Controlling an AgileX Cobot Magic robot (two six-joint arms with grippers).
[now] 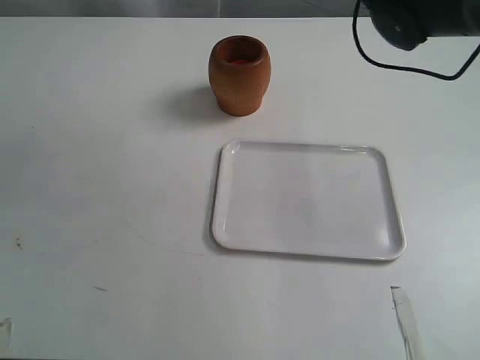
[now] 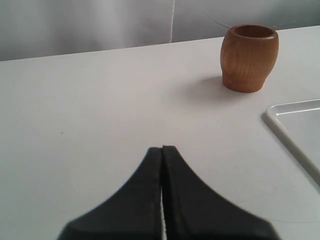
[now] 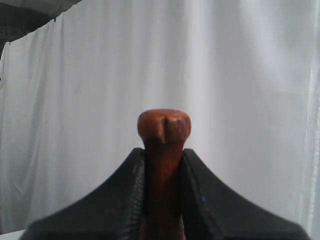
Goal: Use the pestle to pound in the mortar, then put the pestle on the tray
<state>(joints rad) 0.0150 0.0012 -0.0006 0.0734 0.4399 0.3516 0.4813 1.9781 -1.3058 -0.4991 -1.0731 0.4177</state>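
Observation:
The light-brown mortar [image 1: 238,76] stands upright at the back of the white table, and it shows as the mortar [image 2: 249,58] in the left wrist view. In front of it lies the white tray [image 1: 225,217], whose corner is the tray [image 2: 280,117] beside the left arm. My right gripper [image 3: 163,152] is shut on the reddish-brown pestle [image 3: 164,127]; its knob sticks out past the fingertips, raised before a white curtain. In the exterior view only the dark right arm [image 1: 420,22] shows at the top right corner. My left gripper [image 2: 162,148] is shut and holds nothing, low over the table.
A black cable [image 1: 405,67] loops down from the right arm over the table's back right. A strip of tape [image 1: 405,319] lies at the front right. A white curtain [image 3: 240,75] hangs behind the table.

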